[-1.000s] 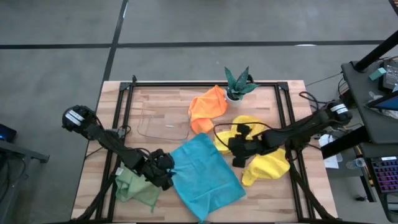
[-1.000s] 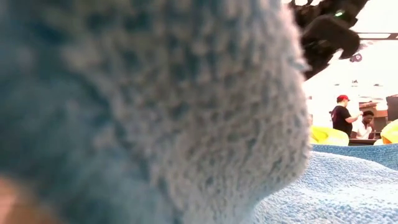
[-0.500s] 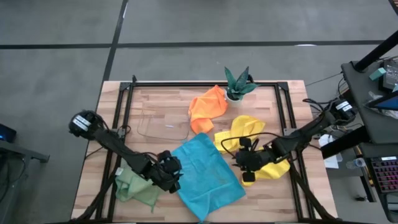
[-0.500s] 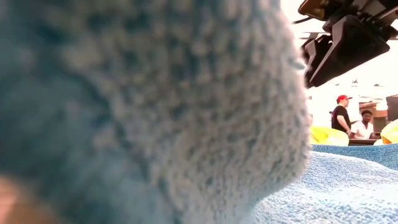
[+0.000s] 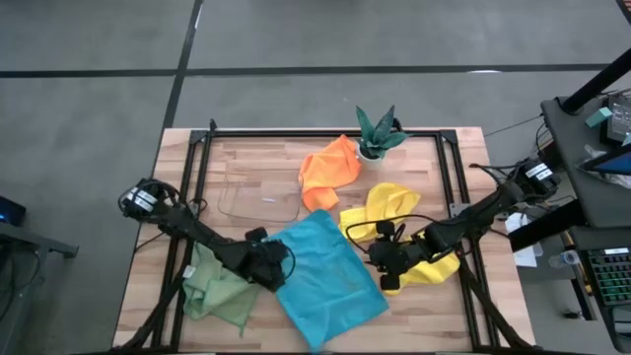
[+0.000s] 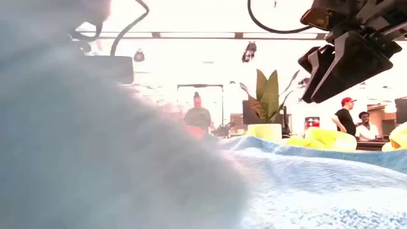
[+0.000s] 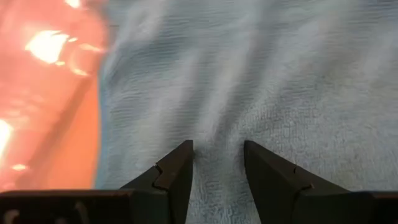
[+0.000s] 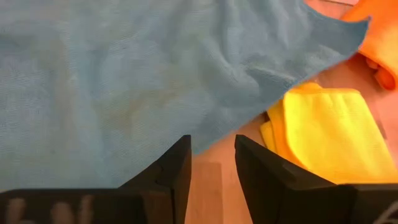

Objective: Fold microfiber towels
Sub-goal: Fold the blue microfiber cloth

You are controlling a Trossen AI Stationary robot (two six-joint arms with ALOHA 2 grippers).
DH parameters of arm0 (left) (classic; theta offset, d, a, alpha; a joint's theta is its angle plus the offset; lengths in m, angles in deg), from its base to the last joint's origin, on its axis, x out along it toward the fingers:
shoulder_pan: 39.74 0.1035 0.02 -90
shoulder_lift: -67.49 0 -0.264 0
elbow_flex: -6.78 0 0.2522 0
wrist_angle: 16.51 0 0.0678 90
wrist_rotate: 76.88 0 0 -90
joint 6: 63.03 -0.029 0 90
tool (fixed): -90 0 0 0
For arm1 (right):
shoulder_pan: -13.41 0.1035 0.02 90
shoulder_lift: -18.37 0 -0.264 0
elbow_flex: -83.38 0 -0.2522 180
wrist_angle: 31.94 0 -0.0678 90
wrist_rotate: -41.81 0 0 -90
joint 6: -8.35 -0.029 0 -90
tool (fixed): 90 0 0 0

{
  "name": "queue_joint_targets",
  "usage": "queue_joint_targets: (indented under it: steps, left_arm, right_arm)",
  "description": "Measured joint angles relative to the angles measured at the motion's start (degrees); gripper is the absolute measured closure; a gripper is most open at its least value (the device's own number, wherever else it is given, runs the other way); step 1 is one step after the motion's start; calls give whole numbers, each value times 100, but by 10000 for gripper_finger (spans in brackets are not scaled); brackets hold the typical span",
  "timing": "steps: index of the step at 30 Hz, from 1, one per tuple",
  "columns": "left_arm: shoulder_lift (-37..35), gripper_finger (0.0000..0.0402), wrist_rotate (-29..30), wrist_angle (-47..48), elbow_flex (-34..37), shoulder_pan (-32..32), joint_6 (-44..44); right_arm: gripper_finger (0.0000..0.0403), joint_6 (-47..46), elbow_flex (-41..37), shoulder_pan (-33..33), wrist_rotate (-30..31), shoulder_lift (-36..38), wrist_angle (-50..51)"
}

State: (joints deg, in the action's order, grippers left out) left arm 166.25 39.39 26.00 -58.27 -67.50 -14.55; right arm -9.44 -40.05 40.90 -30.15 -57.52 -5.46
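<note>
left fingers (image 7: 216,171) parted, nothing between them, tips low over the blue towel (image 5: 325,276) at its left edge. right fingers (image 8: 211,165) also parted and empty, at the towel's right edge beside a yellow towel (image 5: 434,264). blue towel lies spread, mid-near worktop (image 5: 276,163).

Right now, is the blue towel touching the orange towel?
Touching. The high view shows the blue towel's top corner meeting the orange towel's lower edge, no wood between.

A potted plant (image 5: 378,133) and clear tray (image 5: 258,200) sit on the table (image 5: 256,150).
</note>
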Motion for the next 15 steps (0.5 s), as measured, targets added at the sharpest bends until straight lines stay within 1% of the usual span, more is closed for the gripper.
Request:
queue_joint_targets:
  steps: [7,10,12,15]
  left_arm:
    - [-36,272,-53,194,-72,245,-580]
    - [-88,272,-262,230,-195,244,-719]
    - [-159,272,-496,225,-331,217,-797]
    - [-210,272,-867,212,-617,123,-992]
  right_arm:
    - [289,84,0,0,2,20,-105]
    - [289,119,0,6,-18,43,-113]
    - [289,147,0,13,-204,43,-109]
    - [289,257,0,17,-658,43,-112]
